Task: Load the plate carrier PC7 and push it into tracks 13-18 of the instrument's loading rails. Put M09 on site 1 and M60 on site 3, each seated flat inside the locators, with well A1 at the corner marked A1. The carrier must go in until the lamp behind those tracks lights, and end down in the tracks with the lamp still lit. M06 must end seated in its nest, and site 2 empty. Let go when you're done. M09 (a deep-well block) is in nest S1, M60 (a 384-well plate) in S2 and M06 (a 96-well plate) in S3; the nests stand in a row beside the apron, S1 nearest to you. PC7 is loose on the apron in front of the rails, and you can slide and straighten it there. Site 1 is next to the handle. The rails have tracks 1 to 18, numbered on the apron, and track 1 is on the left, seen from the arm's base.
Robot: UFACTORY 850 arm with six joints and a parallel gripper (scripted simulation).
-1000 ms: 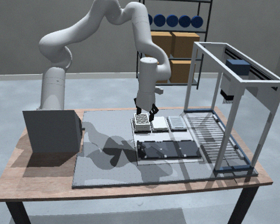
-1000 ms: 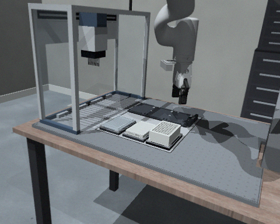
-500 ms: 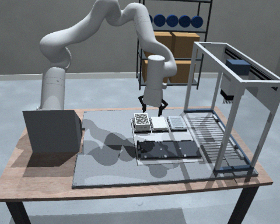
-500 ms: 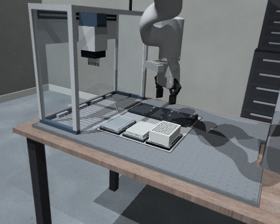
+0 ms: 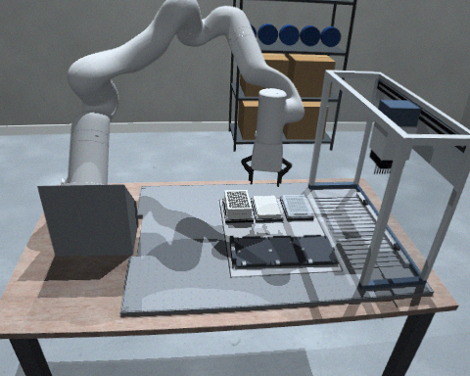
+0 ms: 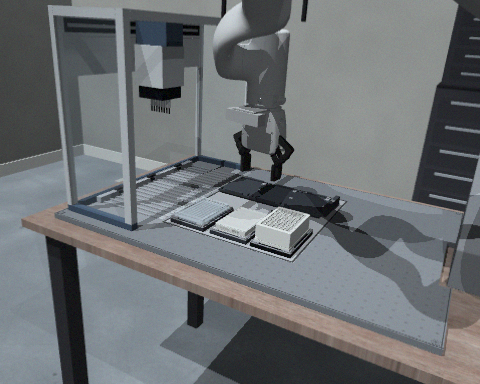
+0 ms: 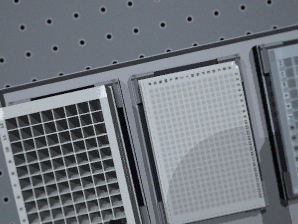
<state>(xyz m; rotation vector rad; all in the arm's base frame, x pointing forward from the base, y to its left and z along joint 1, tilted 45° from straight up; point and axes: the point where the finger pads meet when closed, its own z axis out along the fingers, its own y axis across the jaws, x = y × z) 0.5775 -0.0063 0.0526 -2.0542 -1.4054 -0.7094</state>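
Observation:
My gripper point(image 5: 266, 177) is open and empty, pointing down well above the row of nests; it also shows in the exterior view point(image 6: 260, 169). The deep-well block M09 point(image 5: 238, 203) sits in nest S1, the 384-well plate M60 point(image 5: 267, 207) in S2, and the 96-well plate M06 point(image 5: 297, 206) in S3. The wrist view looks straight down on M09 point(image 7: 62, 160) and M60 point(image 7: 200, 145), with M06 point(image 7: 286, 115) at the right edge; my fingers are out of that view. The dark carrier PC7 point(image 5: 283, 251) lies on the apron in front of the rails point(image 5: 363, 230), all three sites bare.
The instrument's white frame point(image 5: 400, 162) stands over the rails, with a pipetting head point(image 5: 393, 134) hanging inside. A grey box point(image 5: 87, 220) stands at the table's left. A shelf with cartons is behind the table.

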